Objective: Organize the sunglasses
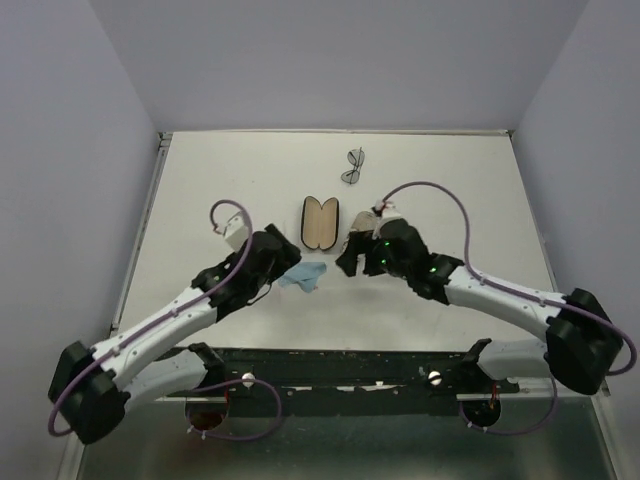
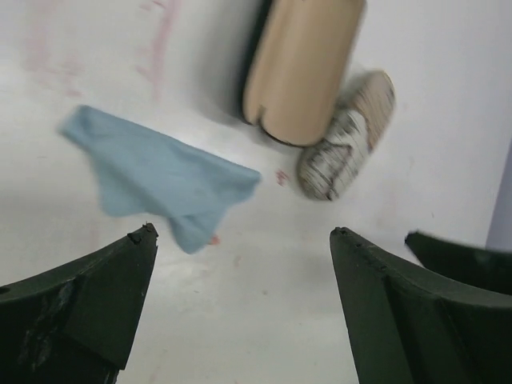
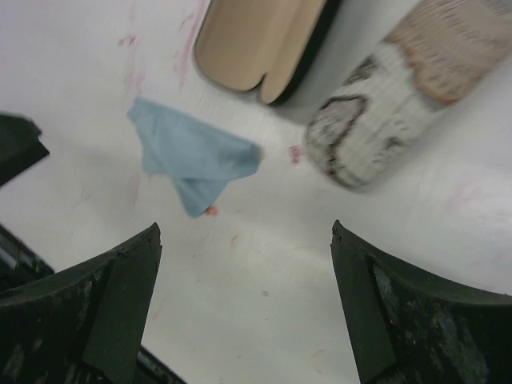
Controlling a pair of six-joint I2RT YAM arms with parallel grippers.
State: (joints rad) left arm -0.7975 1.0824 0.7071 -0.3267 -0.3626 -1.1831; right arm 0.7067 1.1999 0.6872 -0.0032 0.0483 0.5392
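Pale lavender-grey walls (image 1: 320, 60) close in the white table (image 1: 200, 180) on three sides, and a dark mounting strip (image 1: 350, 365) runs along its near edge, where the arm bases sit. Faint pinkish smudges (image 2: 160, 40) mark the white surface in the wrist views.

On the left, the left gripper (image 2: 244, 233) hangs over the middle of the table with its jaws spread wide and nothing between them. Just beyond its fingertips a crumpled light blue cloth (image 1: 303, 275) lies flat on the surface. Behind the cloth, near the table's centre, a black hard case (image 1: 320, 222) lies open, its tan lining facing up. Just to the right of the case lies a patterned grey-and-tan soft pouch (image 2: 348, 136), partly covered in the top view by the right arm.

The right gripper (image 3: 246, 230) hovers near that pouch, facing the left one across the cloth, its jaws likewise wide apart and holding nothing.

The sunglasses (image 1: 354, 166), a pair with a thin dark frame, rest on the table toward the far wall, behind the case and slightly to its right, well apart from both grippers and touching nothing else.
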